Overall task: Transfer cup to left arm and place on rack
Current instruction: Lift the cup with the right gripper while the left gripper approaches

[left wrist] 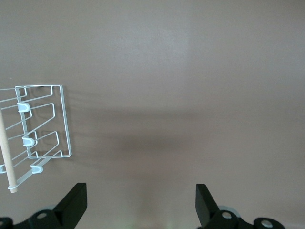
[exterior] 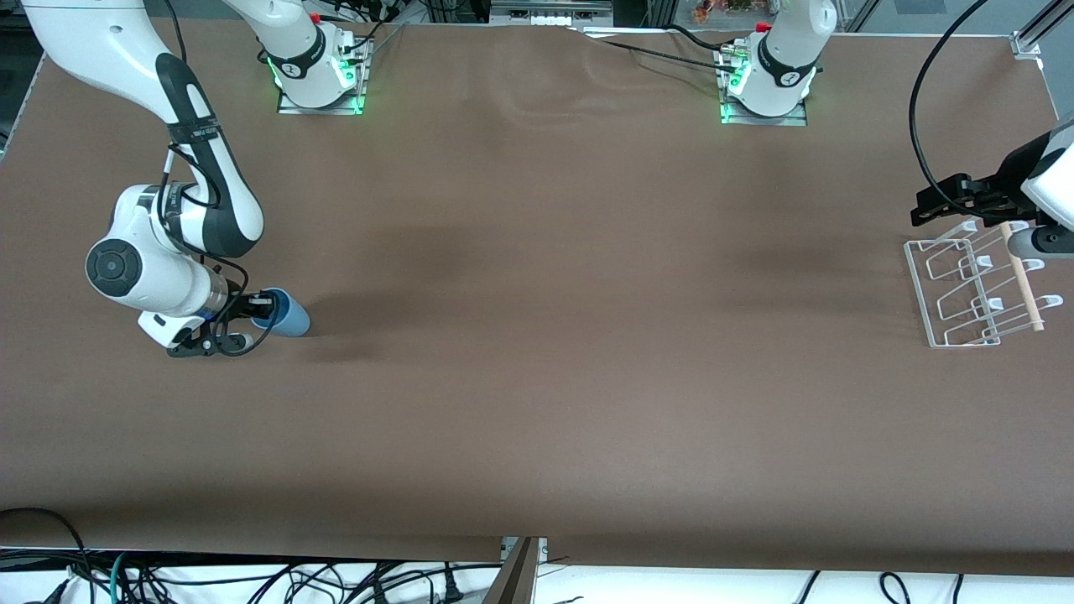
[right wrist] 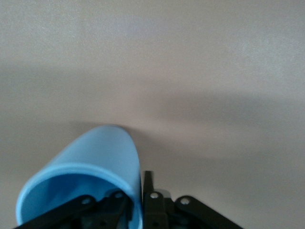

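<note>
A big brown table (exterior: 537,377) fills the front view. The right gripper (exterior: 252,317) pinches the rim of the blue cup (exterior: 288,315) at the right arm's end. I think the pickup comes first; next the cup must be lifted and carried to the middle.

In the left wrist view, the left gripper (left wrist: 141,202) is wide and empty, over the table by the rack (left wrist: 43,129).

In the right wrist view, one finger (right wrist: 112,205) is inside the cup (right wrist: 95,167), one outside.

Left tool (left wrist: 140,202) spread, right tool (right wrist: 136,200) pinched
</note>
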`<act>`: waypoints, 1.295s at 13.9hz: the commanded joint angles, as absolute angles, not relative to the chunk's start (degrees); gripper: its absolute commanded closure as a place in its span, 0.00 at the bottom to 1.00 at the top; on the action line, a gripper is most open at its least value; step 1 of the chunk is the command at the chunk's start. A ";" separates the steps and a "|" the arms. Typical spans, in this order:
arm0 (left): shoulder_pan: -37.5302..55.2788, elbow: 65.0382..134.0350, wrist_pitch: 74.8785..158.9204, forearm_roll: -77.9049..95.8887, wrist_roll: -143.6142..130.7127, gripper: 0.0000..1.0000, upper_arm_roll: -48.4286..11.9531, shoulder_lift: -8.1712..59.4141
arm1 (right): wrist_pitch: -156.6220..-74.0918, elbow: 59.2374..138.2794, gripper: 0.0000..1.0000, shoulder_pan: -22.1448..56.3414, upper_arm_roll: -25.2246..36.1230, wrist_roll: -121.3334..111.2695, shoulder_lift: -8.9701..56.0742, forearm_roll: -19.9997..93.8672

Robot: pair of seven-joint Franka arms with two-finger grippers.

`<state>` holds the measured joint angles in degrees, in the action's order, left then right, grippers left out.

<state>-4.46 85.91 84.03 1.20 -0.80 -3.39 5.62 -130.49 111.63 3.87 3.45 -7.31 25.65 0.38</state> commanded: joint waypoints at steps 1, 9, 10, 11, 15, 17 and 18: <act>-4.40 87.45 84.81 2.11 -0.26 0.00 -3.43 4.31 | -130.87 111.54 1.00 3.16 2.90 -8.00 26.02 0.44; -4.05 87.54 84.81 6.49 0.43 0.00 -3.43 4.66 | -114.73 98.99 1.00 6.67 2.29 -2.48 26.80 4.91; -3.96 87.54 84.81 7.63 2.53 0.00 -3.51 5.18 | -112.17 96.96 1.00 8.33 2.29 0.06 26.89 6.23; -3.87 87.54 84.90 8.52 4.90 0.00 -3.52 5.71 | -110.32 95.73 1.00 9.74 2.29 3.39 26.89 7.72; -2.03 87.54 85.16 15.02 8.52 0.00 -3.51 7.20 | -106.17 91.41 1.00 16.42 2.29 15.79 27.42 20.18; -0.01 87.54 86.21 17.22 9.48 0.00 -3.51 8.87 | -106.52 90.36 1.00 20.37 2.29 23.43 28.21 27.38; 1.04 87.54 88.13 17.57 11.58 0.00 -3.52 9.83 | -106.78 88.87 1.00 22.57 2.29 27.21 28.91 31.60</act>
